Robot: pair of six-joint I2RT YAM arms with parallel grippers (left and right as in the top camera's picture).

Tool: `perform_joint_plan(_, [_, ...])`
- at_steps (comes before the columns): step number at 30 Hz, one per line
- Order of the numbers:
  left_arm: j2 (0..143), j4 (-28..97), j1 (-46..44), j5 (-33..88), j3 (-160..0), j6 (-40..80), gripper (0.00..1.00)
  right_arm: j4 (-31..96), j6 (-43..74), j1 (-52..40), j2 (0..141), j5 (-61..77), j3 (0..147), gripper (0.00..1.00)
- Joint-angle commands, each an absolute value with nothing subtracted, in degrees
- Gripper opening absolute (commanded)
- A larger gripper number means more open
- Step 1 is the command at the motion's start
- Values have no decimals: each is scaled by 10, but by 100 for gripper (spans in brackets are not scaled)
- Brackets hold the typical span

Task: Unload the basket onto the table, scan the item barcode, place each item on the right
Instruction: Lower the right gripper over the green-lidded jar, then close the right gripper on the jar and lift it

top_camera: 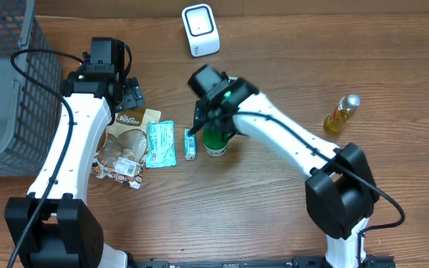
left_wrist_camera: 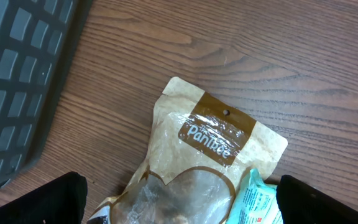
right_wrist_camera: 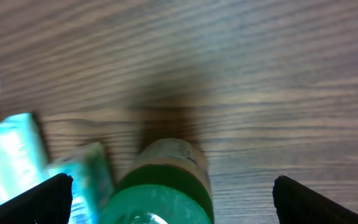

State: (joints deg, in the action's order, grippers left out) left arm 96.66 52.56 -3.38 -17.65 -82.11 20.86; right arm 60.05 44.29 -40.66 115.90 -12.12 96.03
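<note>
A: Biggest first. What is on the table point(top_camera: 289, 45)?

B: A grey basket point(top_camera: 6, 82) sits out past the left claw point(top_camera: 129, 95), on its outer side. That claw is spread wide and holds nothing. The brown Pantree pouch point(left_wrist_camera: 210, 137) lies flat right below it

A: And the scanning gear?

B: The white scanner point(top_camera: 200, 30) stands well beyond the right claw point(right_wrist_camera: 173, 183), toward the table's far edge. I take the green bottle point(top_camera: 215, 140) to be the item to scan. It stands upright directly under that claw, which is also wide, one finger on each side and neither touching

A: Anything crowding it?

B: A small teal tube point(top_camera: 190, 143) lies just beside the bottle, close to one finger

A: So how should the pickup go?

B: Come straight down, keep that finger clear of the tube, and close on the body rather than the cap. I can't see a barcode yet, so the bottle may need turning before it faces the scanner
</note>
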Motion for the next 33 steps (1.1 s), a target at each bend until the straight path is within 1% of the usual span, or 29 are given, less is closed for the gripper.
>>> perform_joint_plan(1, [972, 525, -39, -184, -823, 208, 100, 583, 495, -425, 1151, -213, 947, 100])
perform_joint_plan(13, [972, 525, -39, -184, -823, 208, 100, 564, 493, -438, 1152, -200, 906, 100])
perform_joint_plan(22, [972, 525, -38, -184, -823, 208, 100, 515, 491, -438, 1152, -142, 837, 100])
perform_joint_plan(33, [972, 525, -38, -184, -823, 208, 100, 476, 491, -436, 1152, -194, 821, 100])
